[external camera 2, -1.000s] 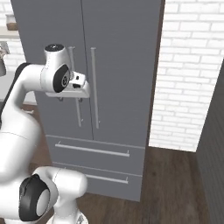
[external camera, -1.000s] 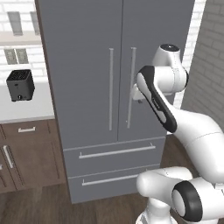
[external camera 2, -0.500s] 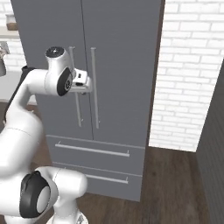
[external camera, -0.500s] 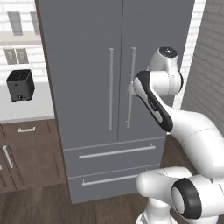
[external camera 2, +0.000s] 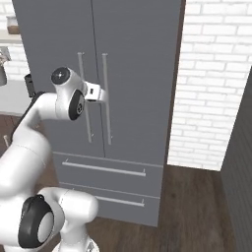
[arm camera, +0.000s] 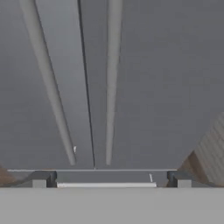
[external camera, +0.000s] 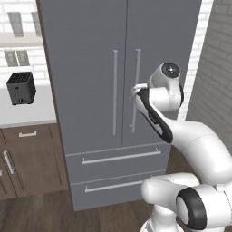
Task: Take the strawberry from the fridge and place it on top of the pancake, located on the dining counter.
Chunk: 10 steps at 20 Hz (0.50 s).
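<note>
Facing the shut fridge (arm camera: pixel 166 87), the hand (arm camera: pixel 109 180) spreads open near its right handle (external camera 2: pixel 106 98).

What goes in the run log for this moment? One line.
phase: reach | gripper: open, near right handle | fridge: doors shut | strawberry: not yet taken

Matte grey fridge (external camera: pixel 90 68), black toaster (external camera: pixel 21 88)

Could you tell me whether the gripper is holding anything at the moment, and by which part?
Nothing is held. The gripper is open, its fingertips wide apart in front of the closed fridge, near the right door handle.
</note>
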Available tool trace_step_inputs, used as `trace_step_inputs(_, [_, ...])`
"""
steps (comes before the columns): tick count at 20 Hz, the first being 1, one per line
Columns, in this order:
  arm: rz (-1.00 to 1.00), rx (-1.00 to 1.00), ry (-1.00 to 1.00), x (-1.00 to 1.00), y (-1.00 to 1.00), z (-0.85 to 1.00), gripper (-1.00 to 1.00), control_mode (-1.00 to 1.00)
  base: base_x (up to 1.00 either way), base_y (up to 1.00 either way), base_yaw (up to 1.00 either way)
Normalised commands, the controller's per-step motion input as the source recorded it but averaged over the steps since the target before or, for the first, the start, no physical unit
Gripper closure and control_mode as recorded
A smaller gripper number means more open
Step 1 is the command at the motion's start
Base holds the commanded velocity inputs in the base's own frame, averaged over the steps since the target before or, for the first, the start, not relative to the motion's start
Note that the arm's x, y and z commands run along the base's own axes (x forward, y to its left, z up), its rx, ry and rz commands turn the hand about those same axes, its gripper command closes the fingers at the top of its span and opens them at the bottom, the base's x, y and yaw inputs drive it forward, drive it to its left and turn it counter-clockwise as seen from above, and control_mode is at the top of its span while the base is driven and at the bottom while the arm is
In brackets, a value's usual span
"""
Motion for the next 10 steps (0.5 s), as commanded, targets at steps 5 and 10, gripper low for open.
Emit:
trace_step_inputs(5, [-0.01, 0.23, 0.0, 0.38, -0.37, 0.0, -1.0, -1.0, 0.0, 0.0, 0.0])
trace_step_inputs(10, [0.01, 0.16, -0.04, 0.5, -0.04, 0.0, -1.0, -1.0, 0.0, 0.0, 0.0])
